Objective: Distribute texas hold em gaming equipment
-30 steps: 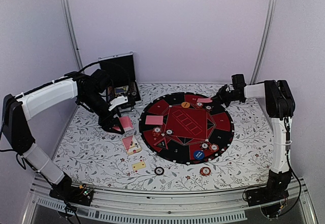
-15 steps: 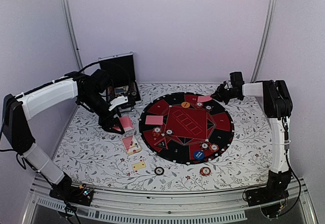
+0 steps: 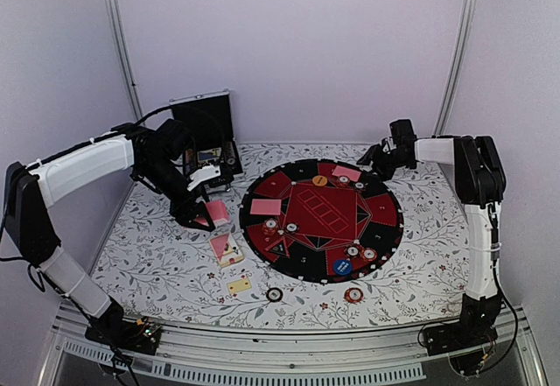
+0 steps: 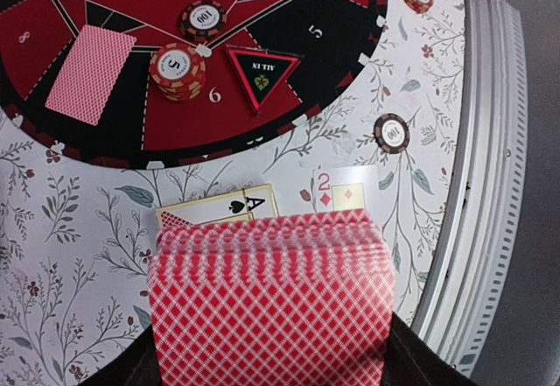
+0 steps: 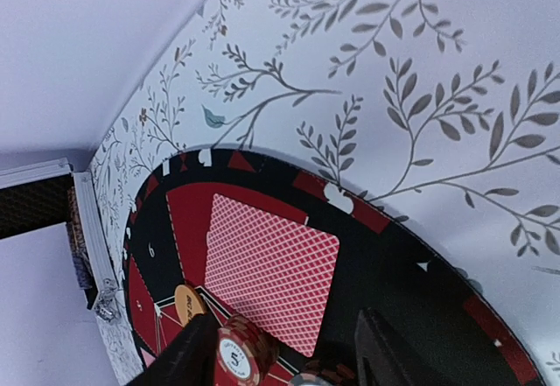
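My left gripper (image 3: 196,214) hovers left of the mat, shut on the pink-red-backed deck (image 4: 271,307), which fills the left wrist view. Below the deck lie an ace of spades (image 4: 229,207) and a two of diamonds (image 4: 346,189). My right gripper (image 3: 379,159) sits at the mat's far right rim, open, with nothing between its fingers. Just ahead of it a single face-down card (image 5: 267,268) lies flat on the mat beside an orange-red chip stack (image 5: 241,355). Another face-down card (image 3: 266,207) lies on the mat's left side with chips (image 3: 271,225) near it.
The round black-and-red mat (image 3: 385,220) fills the table's middle, with more chips (image 3: 360,252) and a blue disc (image 3: 342,266) near its front. Loose chips (image 3: 275,295) (image 3: 353,296) and cards (image 3: 225,248) (image 3: 239,286) lie on the floral cloth. The open black case (image 3: 206,132) stands back left.
My right gripper has opened at the far right rim, leaving the card flat on the mat. The left arm and its deck have not moved.
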You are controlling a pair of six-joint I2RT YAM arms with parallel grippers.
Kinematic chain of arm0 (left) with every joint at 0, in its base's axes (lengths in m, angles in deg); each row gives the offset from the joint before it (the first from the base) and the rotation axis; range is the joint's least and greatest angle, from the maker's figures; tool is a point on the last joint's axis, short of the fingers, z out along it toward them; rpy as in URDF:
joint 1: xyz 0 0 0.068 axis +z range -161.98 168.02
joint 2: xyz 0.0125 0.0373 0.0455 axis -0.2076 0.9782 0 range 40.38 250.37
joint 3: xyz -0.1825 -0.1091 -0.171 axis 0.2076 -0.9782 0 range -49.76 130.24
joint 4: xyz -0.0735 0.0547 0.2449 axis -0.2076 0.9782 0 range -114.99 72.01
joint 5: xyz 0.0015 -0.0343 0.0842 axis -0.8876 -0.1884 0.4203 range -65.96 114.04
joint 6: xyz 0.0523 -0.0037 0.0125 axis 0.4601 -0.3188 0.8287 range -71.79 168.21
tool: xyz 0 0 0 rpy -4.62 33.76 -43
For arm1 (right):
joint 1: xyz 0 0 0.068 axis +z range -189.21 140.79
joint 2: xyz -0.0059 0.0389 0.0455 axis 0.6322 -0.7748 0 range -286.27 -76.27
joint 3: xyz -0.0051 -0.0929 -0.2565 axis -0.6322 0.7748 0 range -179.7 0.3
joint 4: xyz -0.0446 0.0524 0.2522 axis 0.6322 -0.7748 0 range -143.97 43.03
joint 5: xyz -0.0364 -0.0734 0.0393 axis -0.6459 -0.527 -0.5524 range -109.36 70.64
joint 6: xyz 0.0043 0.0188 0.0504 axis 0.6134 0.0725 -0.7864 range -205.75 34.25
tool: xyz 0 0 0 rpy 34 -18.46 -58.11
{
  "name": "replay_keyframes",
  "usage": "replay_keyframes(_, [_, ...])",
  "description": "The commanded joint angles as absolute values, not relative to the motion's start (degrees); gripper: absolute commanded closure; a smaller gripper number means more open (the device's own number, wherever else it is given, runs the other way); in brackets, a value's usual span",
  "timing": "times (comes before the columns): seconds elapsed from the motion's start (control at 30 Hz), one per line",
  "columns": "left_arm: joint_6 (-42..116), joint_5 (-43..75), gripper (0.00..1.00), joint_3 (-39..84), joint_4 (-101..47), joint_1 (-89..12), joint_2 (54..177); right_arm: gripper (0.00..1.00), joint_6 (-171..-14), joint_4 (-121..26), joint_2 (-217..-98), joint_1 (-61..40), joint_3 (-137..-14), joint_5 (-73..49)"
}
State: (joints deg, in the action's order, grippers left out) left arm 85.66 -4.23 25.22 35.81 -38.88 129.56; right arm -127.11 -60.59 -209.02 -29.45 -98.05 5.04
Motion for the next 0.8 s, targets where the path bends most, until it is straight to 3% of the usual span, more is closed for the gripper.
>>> replay_keyframes(0.0, [85.7,-6.0,0.96,27.2,35.4,-39.6,128.9,0.35,-124.2,-64.5,-199.1,-29.8,-97.7,-1.5])
replay_keyframes(0.1, [85.6,-6.0,0.97,27.5,35.4,-39.7,129.0,0.24,-123.3,-64.2,-193.5,-29.6,-94.0,-2.7])
replay_keyframes(0.2, [85.6,-6.1,0.96,28.0,35.2,-39.9,128.9,0.02,-122.6,-62.1,-186.4,-28.5,-88.6,-0.5])
replay_keyframes(0.3, [85.5,-6.2,0.97,28.2,35.1,-40.2,129.0,0.01,-124.5,-53.9,-179.2,-27.9,-79.2,8.8])
replay_keyframes(0.4, [85.3,-6.0,0.97,28.5,35.0,-40.5,129.2,0.01,-132.2,-36.7,-171.2,-27.1,-64.6,17.4])
replay_keyframes(0.57, [85.2,-5.4,0.97,28.7,34.9,-40.9,129.7,0.01,-130.5,-44.5,-168.8,-15.6,-67.4,17.9])
replay_keyframes(0.77, [85.1,-5.4,0.97,29.3,34.8,-41.2,130.5,0.01,-135.4,-41.2,-173.3,-2.5,-69.1,20.6])
